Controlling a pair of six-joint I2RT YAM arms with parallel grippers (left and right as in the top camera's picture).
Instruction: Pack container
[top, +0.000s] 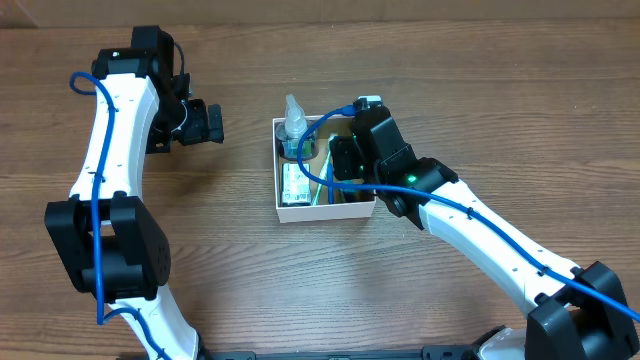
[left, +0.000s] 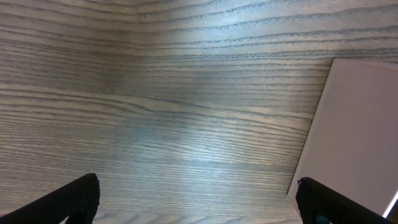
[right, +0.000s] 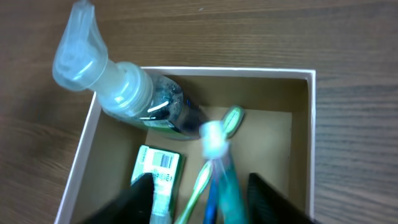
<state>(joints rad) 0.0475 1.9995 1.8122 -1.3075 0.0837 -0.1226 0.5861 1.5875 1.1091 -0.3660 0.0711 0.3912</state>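
From above: the container (top: 326, 213) flat on the wooden table (top: 250, 260), near the middle. Thin white walls, brown floor. In its far left corner, a clear pump bottle (top: 294, 126), upright, with its top poking out over the wall. Beside that, a small green and white box (top: 294, 185) flat on the floor. Next to the box, toothbrushes (top: 322, 182), green and blue. Low over the right half of the container, the right gripper (top: 345, 160). Off to the left, well apart from the container and over bare wood, the left gripper (top: 207, 122).

From the left wrist: black fingers (left: 78, 199) spread wide at the two bottom corners. Nothing between them but wood. At the right edge, the plain white outside wall of the container.

From the right wrist: a look straight down into the container. At the bottom of the picture, two dark fingers, parted but not wide. Between them the toothbrushes, blurry. A clear gap on the left side of the brushes. Cannot tell if the other finger touches them. No squeeze to be seen. Pump bottle in the far left corner, spout out over the wall. Box with a bar code near the left wall.
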